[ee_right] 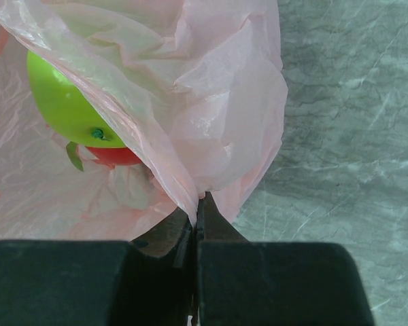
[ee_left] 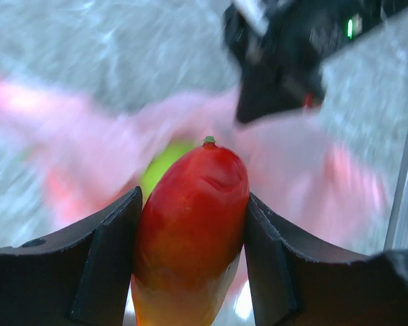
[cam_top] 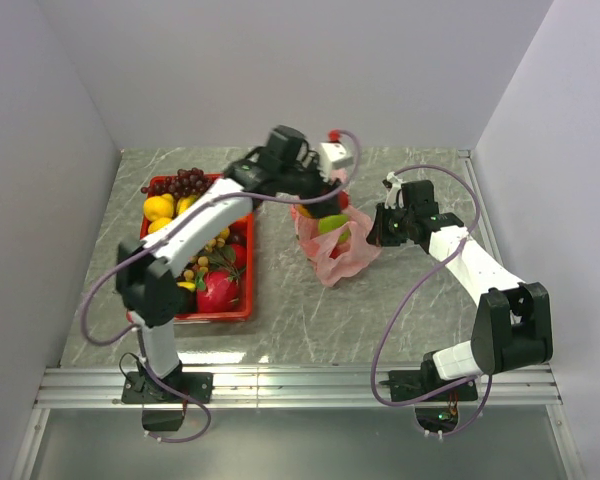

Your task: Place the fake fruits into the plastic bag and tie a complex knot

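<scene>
The left arm [cam_top: 195, 225] and right arm [cam_top: 470, 265] wear white shells over black joints; lavender cables [cam_top: 88, 302] loop beside them. Their fingers [ee_left: 102, 272] are matte black.

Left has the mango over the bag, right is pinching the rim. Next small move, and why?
Probably lower the left gripper a little toward the plastic bag mouth before opening. The mango is clamped between its fingers above the pink film. The right gripper is shut on the bag's edge, holding it up. A green apple and a red fruit already sit inside.
</scene>
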You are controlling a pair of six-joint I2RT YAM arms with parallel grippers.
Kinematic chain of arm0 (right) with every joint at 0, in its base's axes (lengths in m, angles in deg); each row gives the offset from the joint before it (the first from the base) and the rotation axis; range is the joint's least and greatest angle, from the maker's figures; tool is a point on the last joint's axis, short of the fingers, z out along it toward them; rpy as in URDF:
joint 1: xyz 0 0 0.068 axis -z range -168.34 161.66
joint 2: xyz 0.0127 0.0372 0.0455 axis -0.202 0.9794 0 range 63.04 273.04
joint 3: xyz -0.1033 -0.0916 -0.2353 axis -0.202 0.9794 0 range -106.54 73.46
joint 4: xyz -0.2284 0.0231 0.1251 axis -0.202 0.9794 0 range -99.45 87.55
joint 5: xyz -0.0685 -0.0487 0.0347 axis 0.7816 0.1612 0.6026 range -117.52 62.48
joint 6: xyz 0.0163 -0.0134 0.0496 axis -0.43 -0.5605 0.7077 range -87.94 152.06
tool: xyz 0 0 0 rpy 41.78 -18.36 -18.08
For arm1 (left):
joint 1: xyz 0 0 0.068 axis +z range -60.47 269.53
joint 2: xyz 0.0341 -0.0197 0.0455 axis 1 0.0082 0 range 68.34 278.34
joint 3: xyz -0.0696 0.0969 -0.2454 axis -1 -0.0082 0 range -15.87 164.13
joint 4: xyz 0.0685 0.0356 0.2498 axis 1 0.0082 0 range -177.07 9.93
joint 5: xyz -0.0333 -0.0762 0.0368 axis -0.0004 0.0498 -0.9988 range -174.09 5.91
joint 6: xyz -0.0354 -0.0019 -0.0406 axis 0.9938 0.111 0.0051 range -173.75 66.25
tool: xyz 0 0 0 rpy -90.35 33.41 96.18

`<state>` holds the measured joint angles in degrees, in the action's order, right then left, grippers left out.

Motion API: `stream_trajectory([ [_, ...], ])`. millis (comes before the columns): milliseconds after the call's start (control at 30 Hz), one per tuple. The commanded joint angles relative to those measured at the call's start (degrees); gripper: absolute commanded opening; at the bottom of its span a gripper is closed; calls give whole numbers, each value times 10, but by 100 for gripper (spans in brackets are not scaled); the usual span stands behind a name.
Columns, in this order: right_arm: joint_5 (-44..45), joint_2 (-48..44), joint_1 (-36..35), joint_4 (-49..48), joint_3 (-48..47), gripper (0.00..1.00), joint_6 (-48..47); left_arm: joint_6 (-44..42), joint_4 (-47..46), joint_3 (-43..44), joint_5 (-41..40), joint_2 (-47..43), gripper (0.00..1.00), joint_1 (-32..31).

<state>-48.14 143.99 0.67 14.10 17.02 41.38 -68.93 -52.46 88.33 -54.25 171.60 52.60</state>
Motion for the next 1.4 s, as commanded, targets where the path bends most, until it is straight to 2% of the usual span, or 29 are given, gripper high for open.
stream_trajectory([
  [0,-2,-15,3,-13,-19,0,3,99,-159,29,4,35,31,-29],
  [133,0,-18,5,-16,-24,0,8,117,-159,43,30,89,35,-43],
  [267,-13,-15,18,-10,-39,0,24,92,-121,14,67,87,44,-51],
  [367,-28,-13,26,-4,-50,0,30,73,-92,-22,70,69,71,-54],
  [400,-30,-20,26,-7,-47,0,29,67,-77,-23,69,60,76,-55],
  [500,-35,-29,27,-10,-37,0,20,62,-53,-29,59,39,98,-53],
  [667,-34,-24,26,4,-27,0,-3,69,-17,4,29,-15,99,-26],
  [767,-27,-24,26,7,-24,0,-18,90,20,24,22,-60,99,29],
  [900,-20,-17,26,15,-26,0,-31,66,112,-7,0,-166,99,122],
  [933,-18,-18,26,15,-26,0,-32,42,170,-23,-10,-182,99,135],
  [1033,-18,-18,26,20,-24,0,-39,-13,263,-83,-85,-257,99,164],
  [1167,-16,-20,27,29,-20,0,-55,-77,333,-175,-192,-357,99,178],
  [1300,-14,-18,27,39,-24,0,-64,-78,368,-265,-317,-436,99,191],
  [1367,-14,-19,25,40,-24,0,-65,-64,382,-297,-342,-450,99,191],
])
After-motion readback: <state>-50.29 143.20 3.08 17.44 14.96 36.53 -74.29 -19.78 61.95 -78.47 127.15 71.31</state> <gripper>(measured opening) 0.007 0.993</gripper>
